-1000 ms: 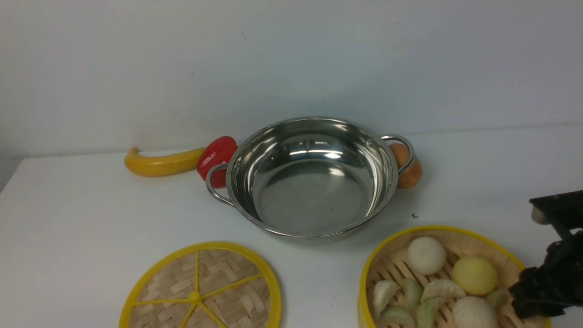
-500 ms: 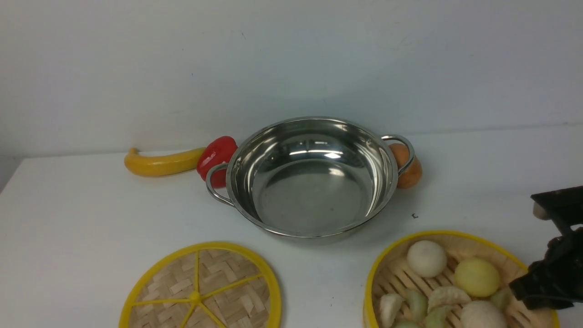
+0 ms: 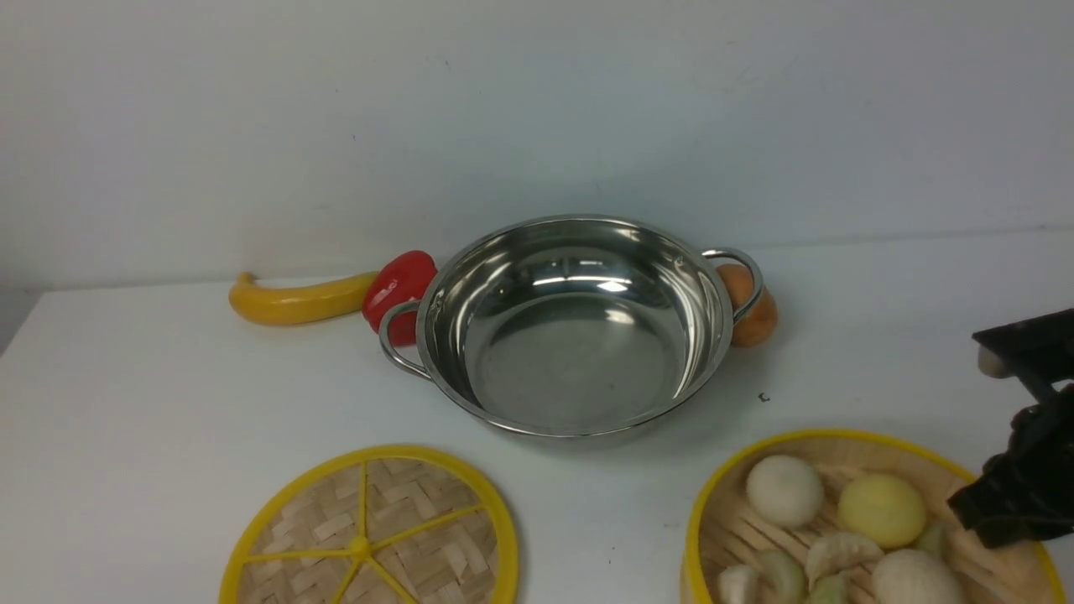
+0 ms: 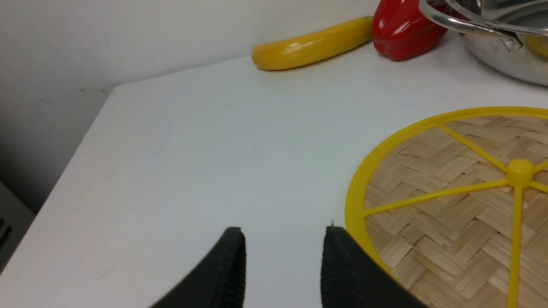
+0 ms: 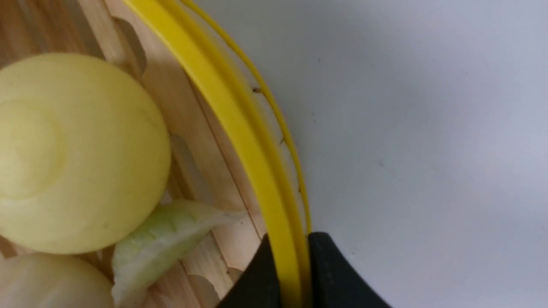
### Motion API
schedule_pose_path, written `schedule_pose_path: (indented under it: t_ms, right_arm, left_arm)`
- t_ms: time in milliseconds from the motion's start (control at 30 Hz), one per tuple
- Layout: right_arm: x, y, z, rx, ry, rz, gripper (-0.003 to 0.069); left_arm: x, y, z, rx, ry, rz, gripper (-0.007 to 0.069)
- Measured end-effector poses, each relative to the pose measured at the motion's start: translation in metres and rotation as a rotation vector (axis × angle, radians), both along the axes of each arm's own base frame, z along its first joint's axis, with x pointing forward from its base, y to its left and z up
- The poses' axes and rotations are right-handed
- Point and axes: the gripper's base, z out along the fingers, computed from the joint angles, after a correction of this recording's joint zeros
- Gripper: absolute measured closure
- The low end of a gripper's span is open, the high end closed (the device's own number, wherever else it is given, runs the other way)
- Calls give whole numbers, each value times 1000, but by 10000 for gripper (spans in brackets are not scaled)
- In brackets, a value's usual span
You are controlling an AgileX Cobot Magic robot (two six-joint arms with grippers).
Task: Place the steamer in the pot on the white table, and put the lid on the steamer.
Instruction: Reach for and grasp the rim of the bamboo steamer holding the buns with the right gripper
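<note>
The left fingers are held apart above the worktop, with nothing between them, just beside the near-left rim of the lid. The lid lies flat at the near left of the worktop, spokes facing up. At the far left, a yellow squash lies along the wall, its end touching a red pepper. The pepper is set against the left handle of the pot, which stands upright and empty at the centre. A brown round item sits behind the right handle. The steamer, loaded with buns and dumplings, is located at the near right, well apart from the pot. The right fingers are closed on the steamer's yellow rim, one inside and one outside.
</note>
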Motion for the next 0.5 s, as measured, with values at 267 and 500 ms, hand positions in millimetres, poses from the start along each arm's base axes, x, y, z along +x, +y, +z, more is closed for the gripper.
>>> schedule_pose_path:
  t_ms: [267, 500]
  right_arm:
    - [16, -2, 40, -32, -19, 22, 590]
    - [31, 2, 93, -4, -98, 35, 590]
  left_arm:
    - [0, 0, 0, 0, -1, 0, 384]
    - [0, 0, 0, 0, -1, 0, 384]
